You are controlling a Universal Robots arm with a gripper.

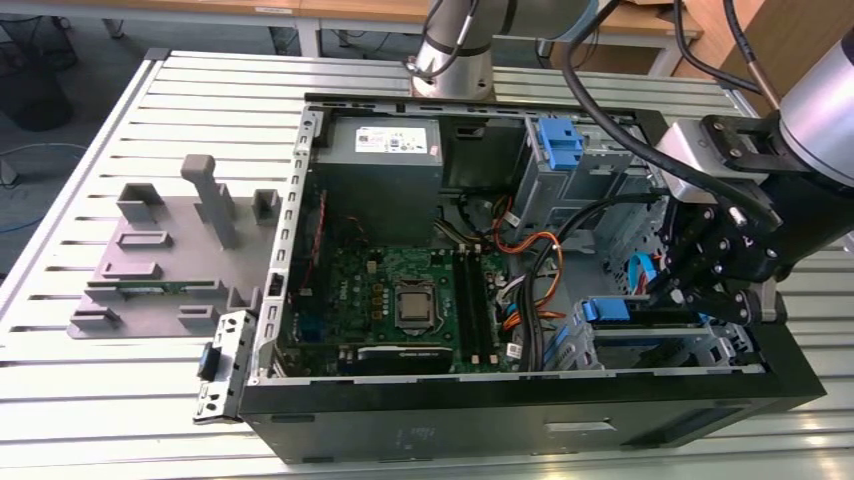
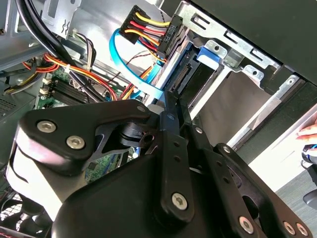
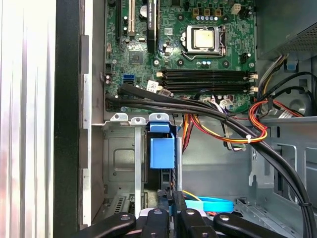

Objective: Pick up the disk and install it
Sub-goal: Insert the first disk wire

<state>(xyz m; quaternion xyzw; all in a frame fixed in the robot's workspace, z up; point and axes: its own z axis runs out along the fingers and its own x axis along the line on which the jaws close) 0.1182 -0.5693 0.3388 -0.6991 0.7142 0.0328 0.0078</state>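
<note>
Claw [image 1: 707, 290] sits low inside the open computer case [image 1: 534, 420], at the exterior view's right, right by the lower drive cage [image 1: 667, 345]. Black linkage fingers [image 2: 173, 129] look drawn close together in both wrist views, pointing at the drive bay, but whether they pinch anything can't be told — tips are hidden against the cage edge.

Disk [image 3: 162, 173] is in the drive cage, standing on edge in its slot; its blue carrier tab [image 3: 162, 151] sticks out toward the motherboard [image 3: 198, 54]. Same blue tab shows in the exterior view [image 1: 607, 310], just left of the claw. In the second wrist view the disk's connector edge [image 2: 185, 74] sits inside the metal cage frame, with a black power plug with coloured wires [image 2: 153, 29] close beside it and a flat blue data cable [image 2: 133, 69] looping nearby.

A second blue carrier [image 1: 561, 140] sits in the upper bay at the far side of the case. Grey power supply [image 1: 387, 140] is at the far-left corner of the case. Thick black cables [image 3: 208, 111] run across the motherboard edge.

Grey plastic stand [image 1: 174, 250] with upright posts rests on the slatted metal counter [image 1: 80, 400], left of the case, well apart from the claw.
</note>
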